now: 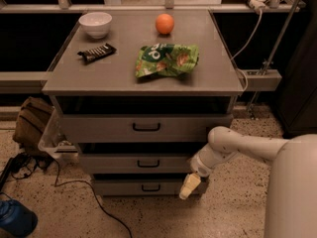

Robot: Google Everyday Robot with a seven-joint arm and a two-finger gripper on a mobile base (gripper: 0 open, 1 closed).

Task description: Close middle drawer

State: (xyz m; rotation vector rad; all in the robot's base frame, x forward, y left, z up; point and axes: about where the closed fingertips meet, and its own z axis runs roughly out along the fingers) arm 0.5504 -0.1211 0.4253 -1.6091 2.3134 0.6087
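My gripper (190, 185) low, off cabinet's right front corner; grip state, cannot tell. Middle drawer (114, 163) just up-left of me, seems slightly pulled out. Step: finishing the push. Next: back away from drawer, down and to the right.

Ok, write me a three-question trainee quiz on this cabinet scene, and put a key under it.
1. True or false: the gripper hangs low at the right end of the bottom drawer front.
2. How many things lie on the cabinet top? A) two B) four C) six
3. Fill in: the middle drawer has a small black ____ on its front panel.
Key: 1 true; 2 B; 3 handle.
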